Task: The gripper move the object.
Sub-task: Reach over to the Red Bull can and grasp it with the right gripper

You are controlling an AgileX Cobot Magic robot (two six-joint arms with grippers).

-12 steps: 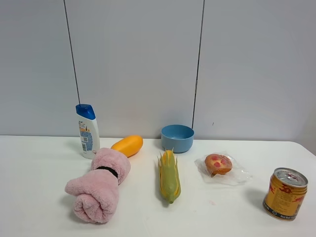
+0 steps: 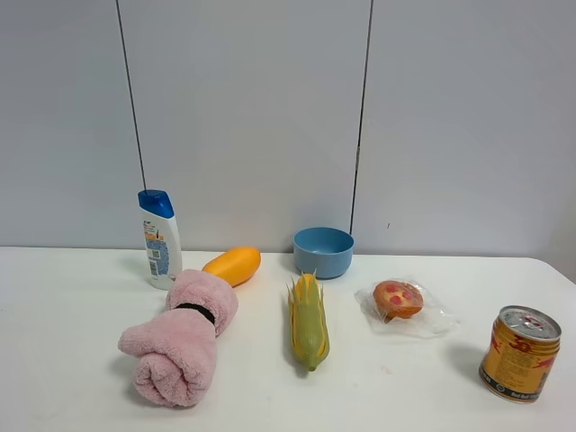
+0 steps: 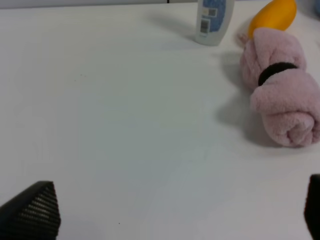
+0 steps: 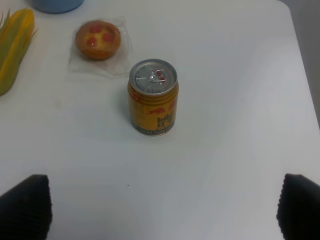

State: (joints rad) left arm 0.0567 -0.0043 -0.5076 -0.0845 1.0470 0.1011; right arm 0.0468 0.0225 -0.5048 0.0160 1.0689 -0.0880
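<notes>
The gold-yellow can (image 2: 519,353) with red markings and a silver top stands upright on the white table (image 2: 414,396) at the front right. It also shows in the right wrist view (image 4: 153,97), ahead of my right gripper (image 4: 160,207), whose black fingertips (image 4: 25,205) stand wide apart and empty. My left gripper (image 3: 175,212) is open and empty over bare table, well short of the pink towel roll (image 3: 280,92). Neither gripper shows in the exterior view.
A shampoo bottle (image 2: 159,238), an orange mango (image 2: 232,265), a pink towel roll (image 2: 180,337), a corn cob (image 2: 308,319), a blue bowl (image 2: 323,251) and a wrapped bun (image 2: 399,301) lie across the table. The table's right edge (image 4: 300,65) runs near the can.
</notes>
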